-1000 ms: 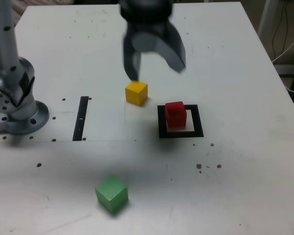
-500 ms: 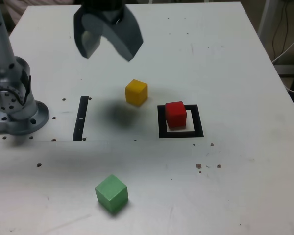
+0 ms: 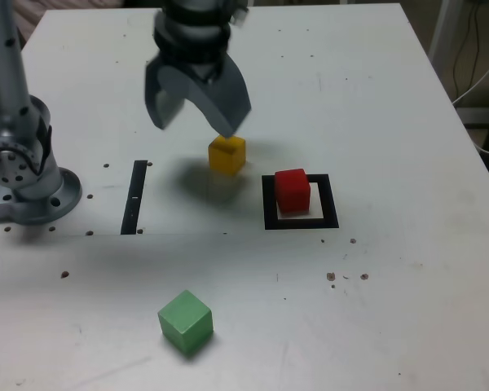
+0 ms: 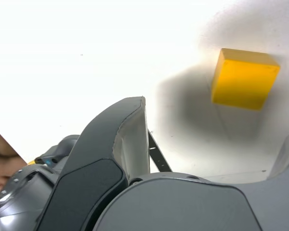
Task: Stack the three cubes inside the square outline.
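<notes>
Nearest in the exterior view, the green cube (image 3: 186,322) lies on the desk (image 3: 407,285), well apart from the outline and still to be stacked. Farther back, the red cube (image 3: 292,191) sits inside the black square outline (image 3: 330,201), toward its left side in that view; one cube of three is thus placed, apparently as the base. Beyond it, the yellow cube (image 3: 227,155) rests outside the outline, to its left. The hand (image 3: 196,128), spread wide and empty, hangs above near the yellow cube, presumably the next to be gripped. Two cubes remain.
</notes>
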